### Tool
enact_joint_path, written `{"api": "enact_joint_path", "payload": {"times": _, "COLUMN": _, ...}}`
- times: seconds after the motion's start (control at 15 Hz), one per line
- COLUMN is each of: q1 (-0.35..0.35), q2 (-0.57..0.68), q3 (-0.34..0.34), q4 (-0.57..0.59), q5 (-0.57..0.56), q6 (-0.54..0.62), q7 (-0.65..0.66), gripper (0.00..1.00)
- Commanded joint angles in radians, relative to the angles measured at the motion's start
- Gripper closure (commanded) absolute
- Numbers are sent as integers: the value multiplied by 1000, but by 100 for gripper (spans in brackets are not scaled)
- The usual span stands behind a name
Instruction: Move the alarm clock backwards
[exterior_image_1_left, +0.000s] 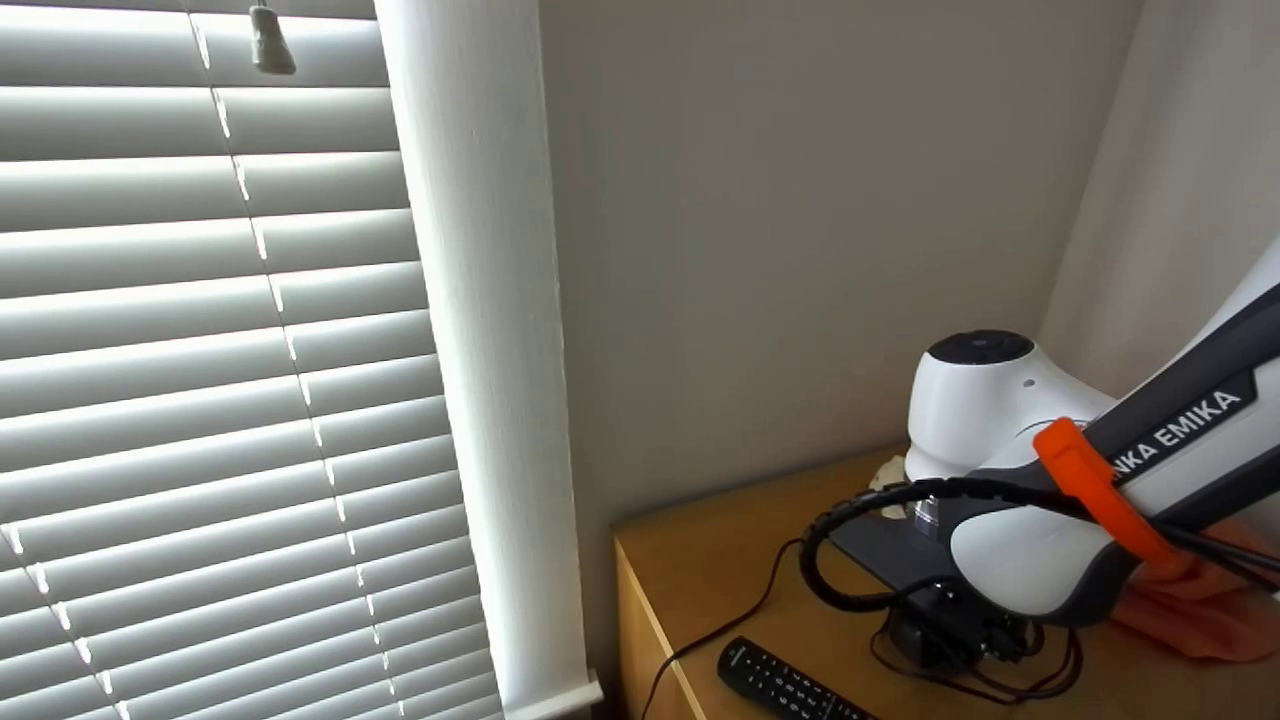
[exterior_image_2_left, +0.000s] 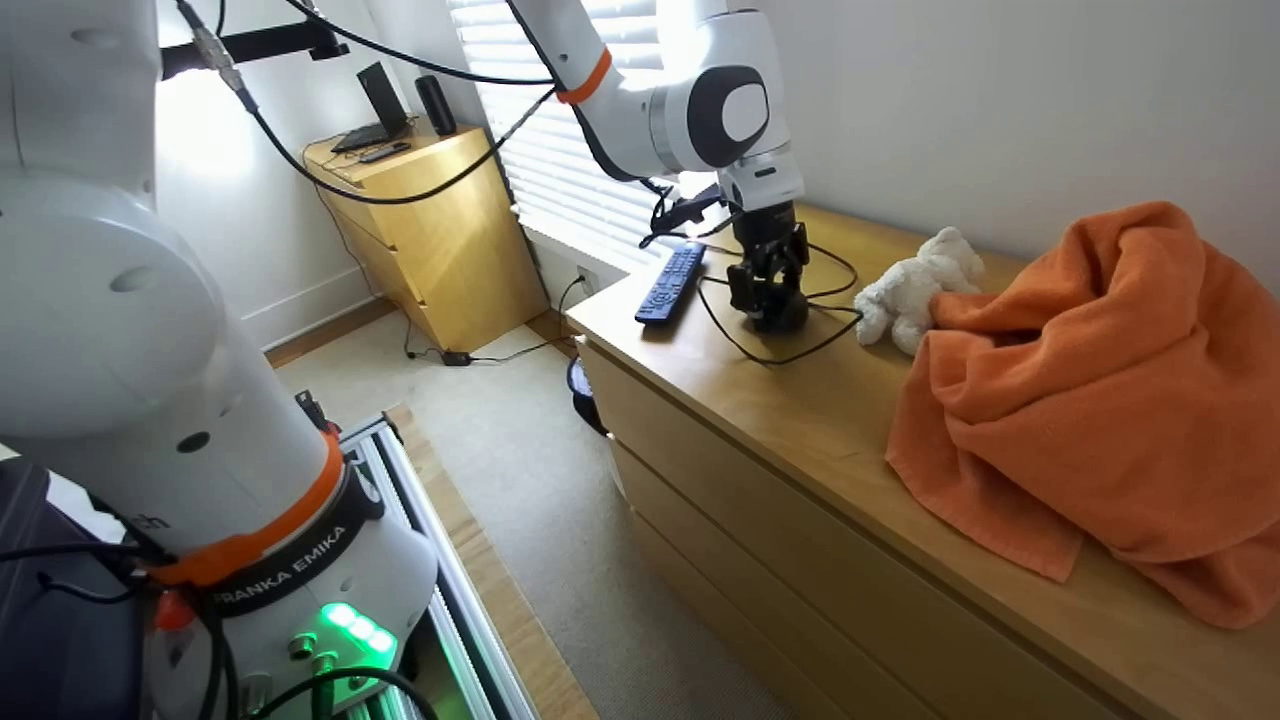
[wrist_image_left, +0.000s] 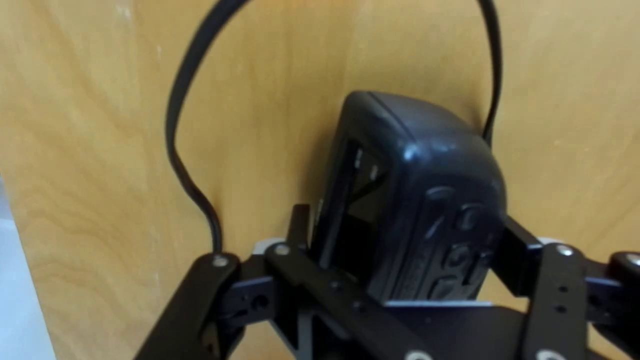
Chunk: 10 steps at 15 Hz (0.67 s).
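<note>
Grasp step judged in hand: on the dresser (exterior_image_2_left: 830, 400), the alarm clock (wrist_image_left: 415, 195) is straddled by the gripper (wrist_image_left: 404, 222), its 2 fingers (wrist_image_left: 300, 225) set apart, clamping not discernible; a secured grip, then a backward shift with the cord (wrist_image_left: 495, 60) left slack, is called for next.

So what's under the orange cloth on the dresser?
Under the orange cloth is the wooden dresser, its bare top visible along the cloth's near edge in an exterior view. Anything else beneath those heaped folds is covered, so I can't say whether something's there.
</note>
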Motion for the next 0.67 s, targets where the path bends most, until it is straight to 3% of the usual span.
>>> {"api": "enact_joint_path", "payload": {"times": 0.0, "q1": 25, "q2": -30, "q3": -20, "q4": -20, "q5": -37, "q6": 123, "q7": 19, "gripper": 43}}
{"api": "enact_joint_path", "payload": {"times": 0.4, "q1": 105, "q2": 20, "q3": -141, "q4": 67, "q5": -45, "q6": 366, "q7": -7, "gripper": 43}}
{"api": "enact_joint_path", "payload": {"times": 0.6, "q1": 74, "q2": 63, "q3": -126, "q4": 141, "q5": 17, "q6": 395, "q7": -65, "gripper": 43}}
